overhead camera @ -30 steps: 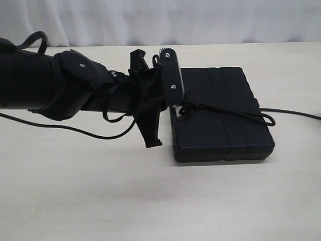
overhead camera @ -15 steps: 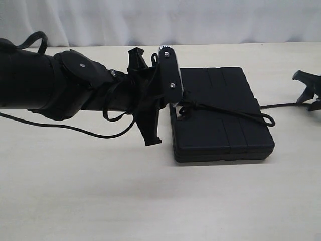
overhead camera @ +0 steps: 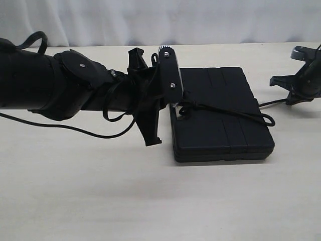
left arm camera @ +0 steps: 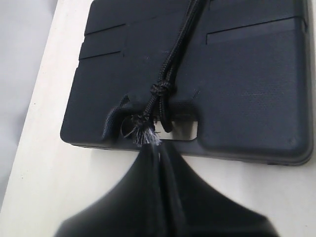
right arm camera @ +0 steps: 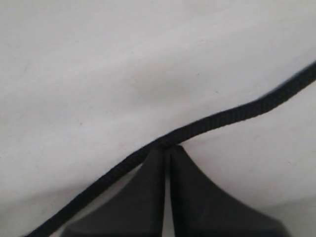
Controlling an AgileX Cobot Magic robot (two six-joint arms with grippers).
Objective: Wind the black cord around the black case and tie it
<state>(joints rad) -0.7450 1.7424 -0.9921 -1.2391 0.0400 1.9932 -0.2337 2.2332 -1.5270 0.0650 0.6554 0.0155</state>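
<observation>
The black case (overhead camera: 215, 85) lies flat on the table, right of centre. The black cord (overhead camera: 235, 114) runs across its top from the handle cutout to the right edge, then on toward my right gripper (overhead camera: 287, 94). My left gripper (overhead camera: 178, 109) sits at the case's left edge. In the left wrist view the case (left arm camera: 247, 74) shows the cord (left arm camera: 173, 64), its knot (left arm camera: 160, 89) and its frayed end (left arm camera: 144, 134), and my left gripper (left arm camera: 159, 150) is shut on that end. My right gripper (right arm camera: 167, 147) is shut on the cord (right arm camera: 237, 113) over the table.
My bulky left arm (overhead camera: 55, 90) reaches across the back left of the beige table (overhead camera: 150, 201). Its thin cable (overhead camera: 75, 129) trails over the tabletop. A white curtain (overhead camera: 150, 20) hangs behind the table's far edge.
My right gripper came in from the right edge and moved toward the case. The cord's right stretch now runs to it. The left arm stayed still.
</observation>
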